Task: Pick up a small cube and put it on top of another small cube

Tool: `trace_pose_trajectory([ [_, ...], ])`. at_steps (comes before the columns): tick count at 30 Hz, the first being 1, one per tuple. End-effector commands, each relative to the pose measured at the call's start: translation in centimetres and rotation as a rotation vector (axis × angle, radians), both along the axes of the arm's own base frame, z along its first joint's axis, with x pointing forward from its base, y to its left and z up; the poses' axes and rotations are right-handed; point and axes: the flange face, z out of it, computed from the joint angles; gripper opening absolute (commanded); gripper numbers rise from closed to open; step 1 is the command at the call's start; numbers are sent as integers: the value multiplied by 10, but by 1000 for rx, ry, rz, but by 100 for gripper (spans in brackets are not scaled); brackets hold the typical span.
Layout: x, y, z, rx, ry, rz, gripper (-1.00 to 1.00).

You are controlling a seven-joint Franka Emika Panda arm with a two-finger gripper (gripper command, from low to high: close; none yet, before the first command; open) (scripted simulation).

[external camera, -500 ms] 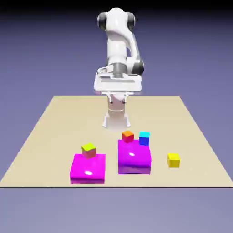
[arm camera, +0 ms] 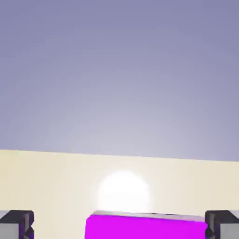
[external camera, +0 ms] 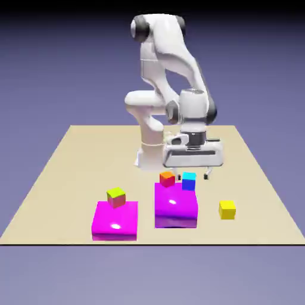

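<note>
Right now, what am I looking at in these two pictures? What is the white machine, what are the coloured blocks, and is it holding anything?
The white machine is a robot arm, drawn by a computer simulation. Its grasping end is the gripper, open and holding nothing.

One picture looks at the table from outside. The other comes from a camera on the hand: the two grey fingertips sit at its bottom corners, with the top of a magenta block between them.

On the table stand two big magenta blocks. The one on the exterior view's left carries a yellow-green-topped cube. The other one carries an orange-red cube, with a blue cube beside it. The small yellow cube, which the robot must stack, lies alone on the table.
</note>
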Motion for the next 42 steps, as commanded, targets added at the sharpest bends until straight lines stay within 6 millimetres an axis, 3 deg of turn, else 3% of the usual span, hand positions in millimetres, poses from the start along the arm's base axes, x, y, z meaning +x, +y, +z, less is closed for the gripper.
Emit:
trace_pose_trajectory([
  [1, 0, 10, -10, -1, 38, -4, 0],
  [12, -26, 127, -107, -13, 431, -38, 0],
  [14, -28, 131, -109, -14, 443, -39, 0],
  [18, -42, 131, -177, -14, 443, -39, 0],
  [19, -42, 131, -177, -14, 443, -39, -100],
  [20, -42, 131, -177, -14, 443, -39, -100],
  [23, -30, 131, -124, -13, 442, -40, -100],
  [24, -32, 134, -110, -22, 449, -27, -100],
  [25, -49, 142, -113, -61, 479, -2, -100],
  [28, -38, 118, -98, -101, 524, -142, -100],
  [32, -6, 40, -73, -63, 552, -397, -100],
  [37, 8, -106, -47, 49, 549, -763, -100],
  [42, -23, -243, -21, 200, 525, -1125, -100],
])
